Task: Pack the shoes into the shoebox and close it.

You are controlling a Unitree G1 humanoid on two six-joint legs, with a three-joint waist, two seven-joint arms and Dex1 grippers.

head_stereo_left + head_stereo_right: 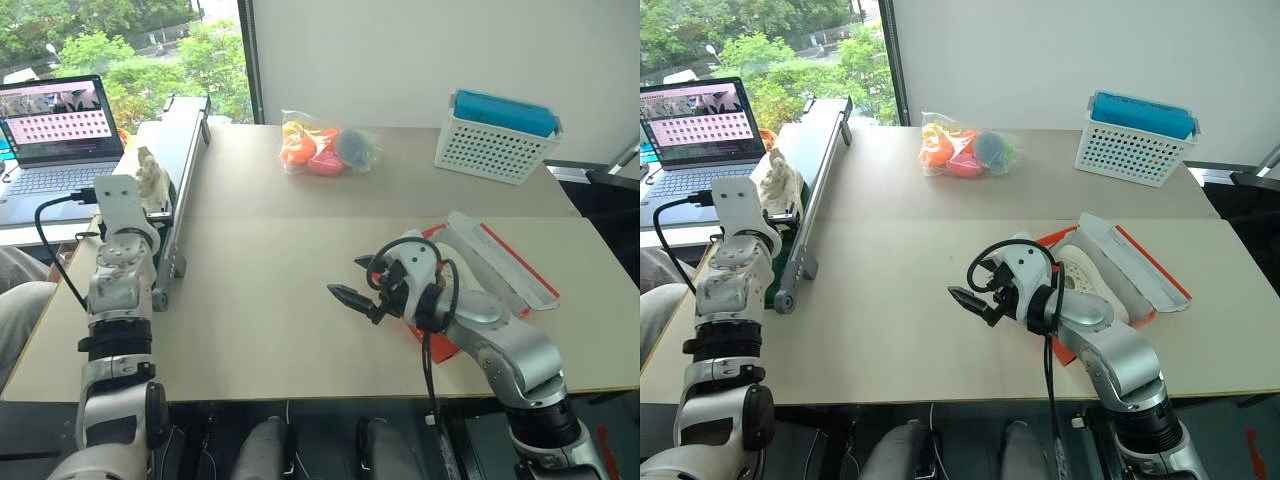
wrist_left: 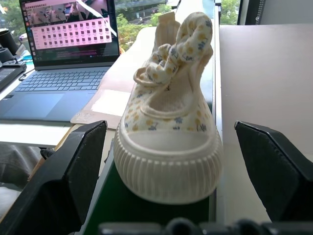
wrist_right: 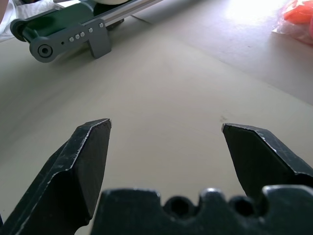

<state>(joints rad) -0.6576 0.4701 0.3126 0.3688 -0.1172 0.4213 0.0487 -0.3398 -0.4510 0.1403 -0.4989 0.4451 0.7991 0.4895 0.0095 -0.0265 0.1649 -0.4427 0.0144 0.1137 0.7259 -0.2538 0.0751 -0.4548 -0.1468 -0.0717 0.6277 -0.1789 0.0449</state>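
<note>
One cream shoe [image 2: 168, 122] with a small flower print, a knotted strap and a ribbed toe cap stands on the green conveyor belt [image 1: 185, 150] at the table's left. My left gripper [image 2: 170, 128] is level with it, fingers wide open on either side of the toe and not touching it. The orange-red shoebox [image 1: 1137, 255] lies open at the right with its white lid folded back. A second cream shoe [image 1: 1081, 274] lies inside, partly hidden by my right arm. My right gripper [image 1: 348, 278] hovers open over bare table left of the box, holding nothing.
An open laptop [image 1: 55, 130] sits beyond the conveyor at the far left. A clear bag of coloured items [image 1: 325, 148] lies at the table's back middle. A white lattice basket [image 1: 495, 150] with a blue thing on top stands at the back right.
</note>
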